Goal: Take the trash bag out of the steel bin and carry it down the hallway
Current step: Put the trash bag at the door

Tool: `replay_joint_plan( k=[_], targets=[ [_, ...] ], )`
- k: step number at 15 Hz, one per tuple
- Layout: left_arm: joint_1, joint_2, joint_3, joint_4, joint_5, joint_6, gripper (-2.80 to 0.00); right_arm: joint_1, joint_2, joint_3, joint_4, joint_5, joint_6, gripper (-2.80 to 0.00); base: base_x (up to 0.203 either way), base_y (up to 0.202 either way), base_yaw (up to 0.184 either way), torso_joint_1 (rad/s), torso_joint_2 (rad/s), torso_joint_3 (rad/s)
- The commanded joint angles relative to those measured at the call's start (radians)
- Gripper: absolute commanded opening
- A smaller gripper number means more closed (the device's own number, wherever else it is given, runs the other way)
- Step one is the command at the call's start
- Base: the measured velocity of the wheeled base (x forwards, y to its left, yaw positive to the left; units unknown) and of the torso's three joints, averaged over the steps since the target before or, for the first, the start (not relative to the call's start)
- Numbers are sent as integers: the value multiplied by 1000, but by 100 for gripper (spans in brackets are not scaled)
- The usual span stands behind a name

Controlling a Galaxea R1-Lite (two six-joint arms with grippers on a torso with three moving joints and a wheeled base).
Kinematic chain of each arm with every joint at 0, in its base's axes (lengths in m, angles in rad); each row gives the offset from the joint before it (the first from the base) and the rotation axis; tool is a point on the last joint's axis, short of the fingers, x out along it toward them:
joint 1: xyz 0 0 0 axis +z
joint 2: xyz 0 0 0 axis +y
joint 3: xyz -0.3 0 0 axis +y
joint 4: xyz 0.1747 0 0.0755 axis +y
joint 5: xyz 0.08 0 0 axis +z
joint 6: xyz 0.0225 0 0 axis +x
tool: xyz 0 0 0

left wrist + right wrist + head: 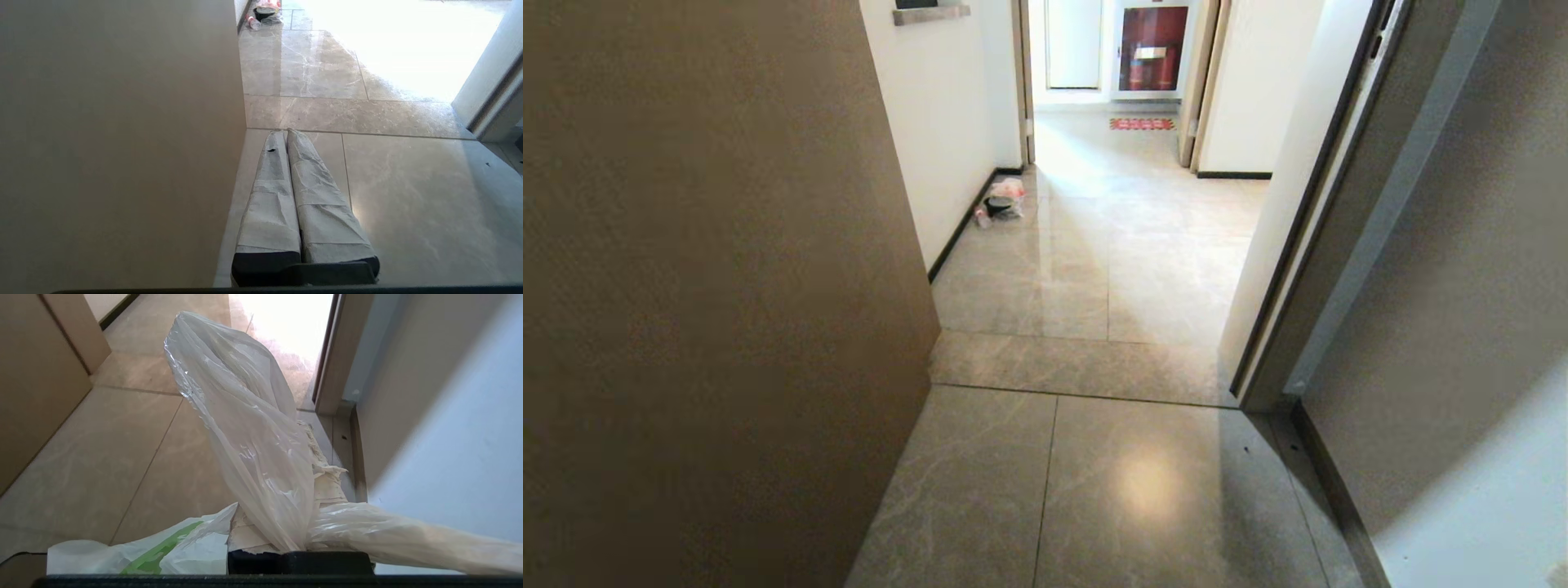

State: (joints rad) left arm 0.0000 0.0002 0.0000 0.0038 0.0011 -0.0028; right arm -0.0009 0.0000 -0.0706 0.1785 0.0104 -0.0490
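Right gripper (302,539) jaws clamped on the trash bag (245,428), seen only in its wrist view; left gripper (286,134) jaws together, empty, above the hallway (1111,269) tiles, brown door (703,286) alongside.

Ahead of your grippers: litter pile (1002,201) by the left wall's skirting, red doormat (1142,123) beyond it, brown panel (703,286) close left.
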Motion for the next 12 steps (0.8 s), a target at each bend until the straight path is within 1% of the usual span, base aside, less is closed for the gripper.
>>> replay_joint_plan(
  k=[1,12],
  targets=[
    [0,0,0,1,0,0,-280,-1,2,0,1,0,0,-280,193,0,1,2,2,2],
    [0,0,0,1,0,0,-280,-1,2,0,1,0,-2,-280,191,0,0,2,2,3]
  ],
)
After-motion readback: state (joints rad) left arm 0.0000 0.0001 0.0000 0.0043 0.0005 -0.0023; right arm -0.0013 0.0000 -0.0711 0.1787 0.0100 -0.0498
